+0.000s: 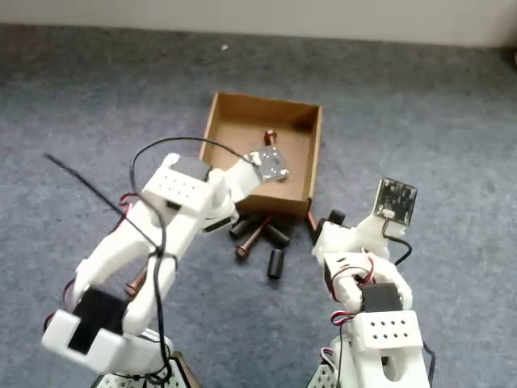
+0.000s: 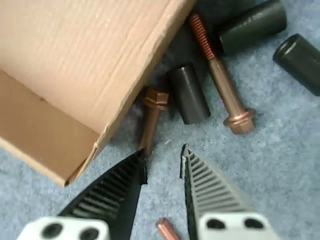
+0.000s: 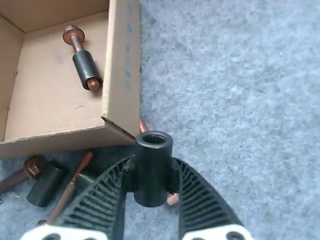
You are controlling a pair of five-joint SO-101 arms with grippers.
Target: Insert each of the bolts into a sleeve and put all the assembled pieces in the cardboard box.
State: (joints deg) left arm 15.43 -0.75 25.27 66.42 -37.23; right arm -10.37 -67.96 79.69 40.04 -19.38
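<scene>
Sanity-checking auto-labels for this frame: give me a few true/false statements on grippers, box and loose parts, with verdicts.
1. The right gripper holds a sleeve. True.
2. The box is empty. False: one bolt-in-sleeve piece lies in it.
3. The left gripper is shut on a bolt. False: it is open and holds nothing.
4. Loose bolts and loose sleeves lie on the carpet beside the box. True.
</scene>
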